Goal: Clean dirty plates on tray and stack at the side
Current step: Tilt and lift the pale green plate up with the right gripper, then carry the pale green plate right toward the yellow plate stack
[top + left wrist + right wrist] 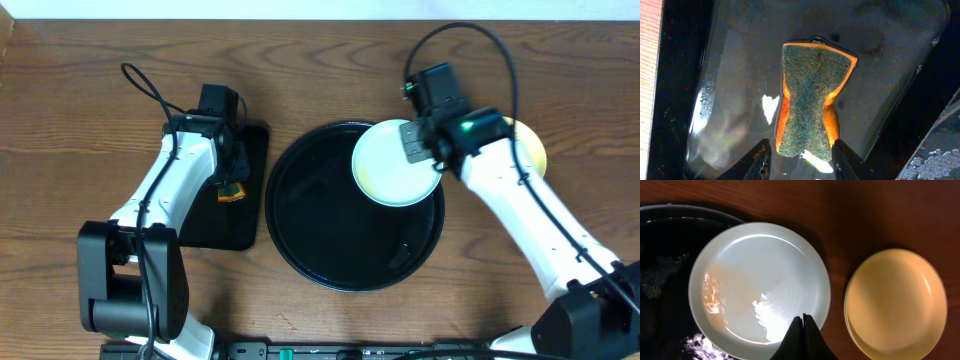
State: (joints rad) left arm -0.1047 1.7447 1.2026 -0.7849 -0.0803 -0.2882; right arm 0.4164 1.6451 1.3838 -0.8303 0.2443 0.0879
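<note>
Pale mint-white plate (760,282), round and hollow face up, so with no long axis to name. Lying across the upper right rim of the round black tray (290,230), partly over the glossy black and partly over the brown wood tabletop (840,210). Flat or tipped on that rim: cannot tell. Bright glare and a faint orange tinge on its left half.

Right gripper (803,322) pointing down at the near inside of this plate, fingers pressed together, nothing seen between them. Touching the surface or just above it: not clear.

Just beside, to the right and apart from it, pale yellow plate (895,302) on the bare wood, also face up. Cut off at the lower edge of the right wrist view; in the overhead view mostly hidden behind the right arm (530,215).

Further left, beside the round tray, rectangular black tray (245,225), wet. On it an orange sponge (810,97), green scouring side up, long axis running toward the left gripper (800,143), waist pinched in. Jaws parted, flanking the sponge's near end, a gap showing on the left.
</note>
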